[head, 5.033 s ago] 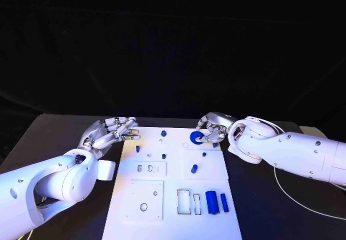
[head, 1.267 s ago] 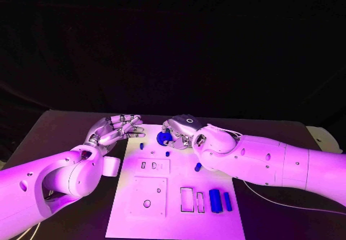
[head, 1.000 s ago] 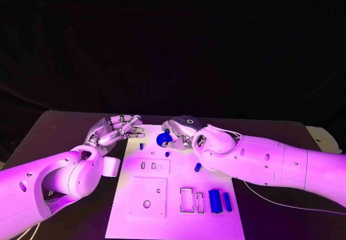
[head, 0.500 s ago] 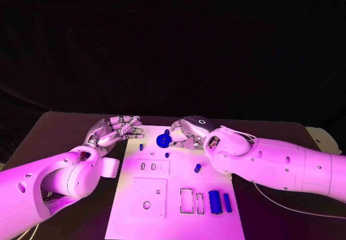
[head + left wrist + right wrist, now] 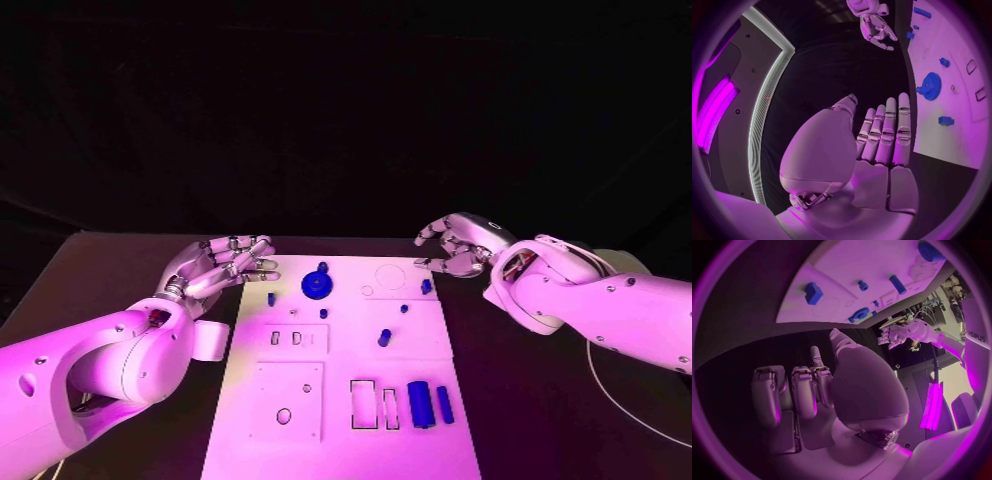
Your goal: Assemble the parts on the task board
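On my screen the left hand (image 5: 224, 262) sits over the dark surface (image 5: 101, 280) just off the near-left corner of the task board's far end, fingers spread and holding nothing; the left wrist view shows the same hand (image 5: 879, 145) with its fingers extended side by side and nothing between them. The task board (image 5: 346, 400) lies just to that hand's right, its edge near the fingertips but apart from them.

Closest to the left hand I see a small blue peg (image 5: 271, 298) on the board, and a little further right the blue gear (image 5: 316, 284), lying on the board with a small blue stub at its far edge. From the left wrist camera the gear (image 5: 930, 86) sits on the white plate beyond the fingertips, clear of them. Right of the gear there is a bare round recess (image 5: 391, 277), then a short blue piece (image 5: 427, 287) near the board's right edge.

The right hand (image 5: 459, 246) hovers just past that right edge, beside the short blue piece but not touching it. Its fingers are curled inward with nothing in them; the right wrist view confirms this hand (image 5: 811, 390) holds nothing, with the board some way off beyond it.

Nearer me, well away from both hands, a blue cylinder (image 5: 420, 403) and a thinner blue bar (image 5: 444, 403) lie side by side on the board.
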